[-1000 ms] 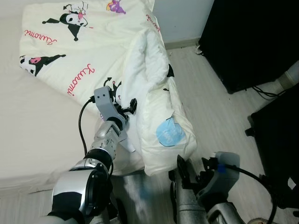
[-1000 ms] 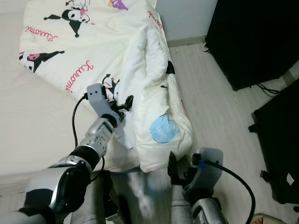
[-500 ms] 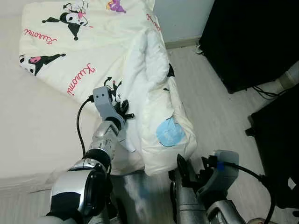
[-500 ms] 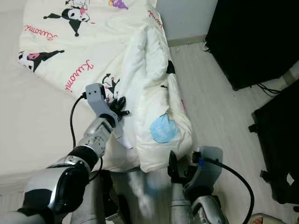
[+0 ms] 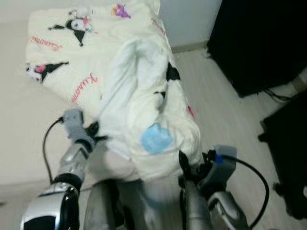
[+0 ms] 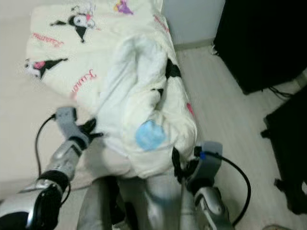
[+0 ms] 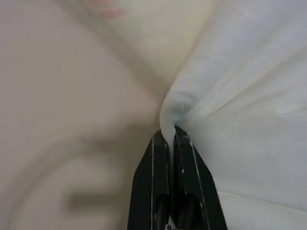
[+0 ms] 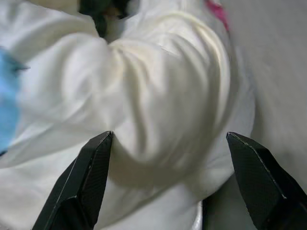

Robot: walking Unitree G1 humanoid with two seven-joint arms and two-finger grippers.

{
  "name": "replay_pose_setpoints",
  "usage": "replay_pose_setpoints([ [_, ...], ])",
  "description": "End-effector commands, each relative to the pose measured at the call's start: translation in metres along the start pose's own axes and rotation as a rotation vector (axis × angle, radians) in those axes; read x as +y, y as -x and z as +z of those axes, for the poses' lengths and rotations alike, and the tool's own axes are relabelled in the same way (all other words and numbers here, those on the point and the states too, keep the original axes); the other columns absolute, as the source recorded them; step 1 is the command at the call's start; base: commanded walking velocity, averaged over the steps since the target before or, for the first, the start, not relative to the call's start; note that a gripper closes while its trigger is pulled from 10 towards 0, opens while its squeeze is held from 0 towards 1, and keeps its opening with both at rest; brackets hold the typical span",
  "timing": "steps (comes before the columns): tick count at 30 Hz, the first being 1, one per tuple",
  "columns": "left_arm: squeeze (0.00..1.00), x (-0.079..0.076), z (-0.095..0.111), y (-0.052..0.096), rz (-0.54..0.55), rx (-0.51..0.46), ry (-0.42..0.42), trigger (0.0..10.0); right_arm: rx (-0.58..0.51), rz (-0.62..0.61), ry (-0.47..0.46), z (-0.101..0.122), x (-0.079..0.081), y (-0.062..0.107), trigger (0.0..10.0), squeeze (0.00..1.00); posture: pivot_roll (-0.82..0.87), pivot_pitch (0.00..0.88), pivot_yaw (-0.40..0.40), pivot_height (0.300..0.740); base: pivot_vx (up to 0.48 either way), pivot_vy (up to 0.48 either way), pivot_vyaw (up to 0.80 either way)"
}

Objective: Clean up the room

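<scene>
Left eye view: cream cartoon-print duvet (image 5: 144,96), bunched, fold in clamped left claw (image 7: 171,136); right claw (image 8: 168,177) apart.

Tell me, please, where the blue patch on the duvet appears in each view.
Left eye: blue patch on the duvet, low centre.
Right eye, left of centre.
Left wrist: not in it.
Right wrist, at the picture's edge.
Shared landmark: the open right gripper just below the duvet's bulge.
</scene>
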State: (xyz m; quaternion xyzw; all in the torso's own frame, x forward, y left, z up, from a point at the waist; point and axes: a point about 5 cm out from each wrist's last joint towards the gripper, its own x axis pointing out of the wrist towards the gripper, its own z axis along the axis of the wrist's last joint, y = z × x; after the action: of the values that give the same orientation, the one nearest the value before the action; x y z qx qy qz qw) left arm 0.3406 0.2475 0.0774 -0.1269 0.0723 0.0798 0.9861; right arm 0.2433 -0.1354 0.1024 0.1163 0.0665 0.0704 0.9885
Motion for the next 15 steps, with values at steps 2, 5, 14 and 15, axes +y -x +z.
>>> replay_pose_setpoints([
  [2, 0.00, 0.053, -0.019, 0.024, 0.202, 0.062, 0.020, 0.0, 0.026, -0.001, -0.009, -0.008, -0.005, -0.001, 10.0, 0.00, -0.08, 0.281, 0.124, 0.582, 0.000, 0.000, 0.00],
  [5, 0.00, 0.108, -0.048, 0.068, 0.396, 0.160, -0.021, 0.0, 0.024, 0.037, 0.004, -0.008, -0.005, -0.012, 10.0, 0.00, -0.04, 0.241, 0.108, 0.582, 0.000, 0.000, 0.00],
  [14, 0.00, 0.146, -0.114, 0.150, 0.604, 0.435, -0.066, 0.0, 0.028, 0.094, 0.034, -0.008, -0.003, -0.031, 10.0, 0.00, -0.02, 0.193, 0.094, 0.582, 0.000, 0.000, 0.00],
  [15, 0.00, 0.148, -0.131, 0.170, 0.624, 0.521, -0.068, 0.0, 0.027, 0.103, 0.042, -0.008, -0.002, -0.033, 10.0, 0.00, -0.02, 0.186, 0.096, 0.582, 0.000, 0.000, 0.00],
])
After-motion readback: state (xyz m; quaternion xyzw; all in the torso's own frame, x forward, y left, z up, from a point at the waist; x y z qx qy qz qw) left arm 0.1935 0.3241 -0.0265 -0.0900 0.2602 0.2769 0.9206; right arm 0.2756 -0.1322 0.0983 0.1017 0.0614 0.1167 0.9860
